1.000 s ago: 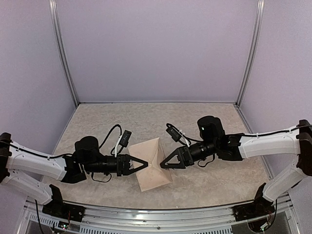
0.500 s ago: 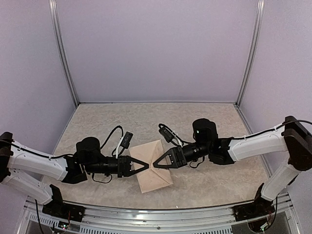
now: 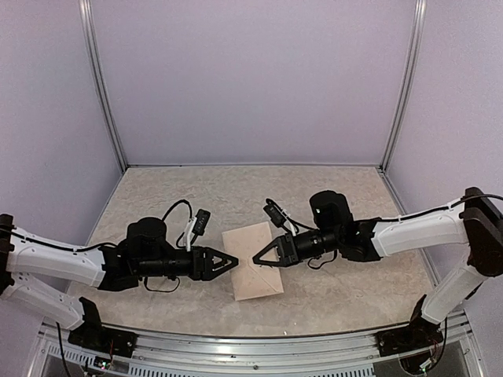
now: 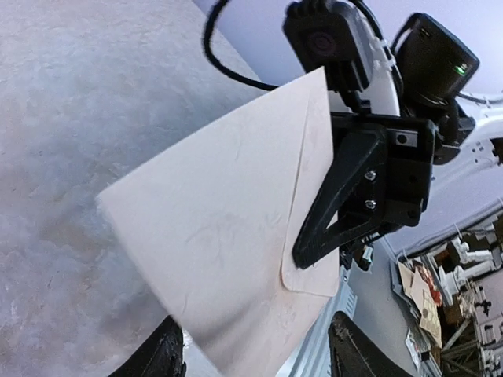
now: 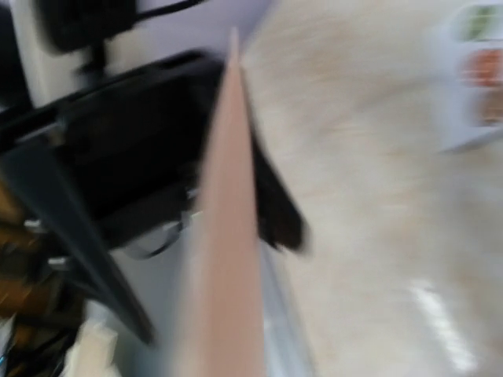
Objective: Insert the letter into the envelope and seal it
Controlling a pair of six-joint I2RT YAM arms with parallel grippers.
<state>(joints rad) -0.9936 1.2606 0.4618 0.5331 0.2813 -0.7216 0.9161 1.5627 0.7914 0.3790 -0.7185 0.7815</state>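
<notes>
The pale cream-pink envelope (image 3: 253, 271) hangs low over the table between the two arms, its pointed flap folded down (image 4: 310, 196). My right gripper (image 3: 255, 258) is shut on the envelope's right side, and its black fingers (image 4: 338, 204) pinch it near the flap's tip. My left gripper (image 3: 233, 261) is open at the envelope's left edge. Its fingertips (image 4: 161, 357) stand apart on either side of the envelope's lower edge without pinching it. The right wrist view is blurred and shows the envelope (image 5: 224, 236) edge-on. The letter is out of view.
A beige mottled table top (image 3: 196, 196) lies inside lilac walls with metal corner posts (image 3: 106, 94). A metal rail (image 3: 251, 345) runs along the near edge. A blurred white thing with green and orange patches (image 5: 471, 71) lies on the table.
My left gripper has opened and let go of the envelope. My right gripper has moved in and shut on the envelope's right side. The envelope has shifted slightly right and lies flatter.
</notes>
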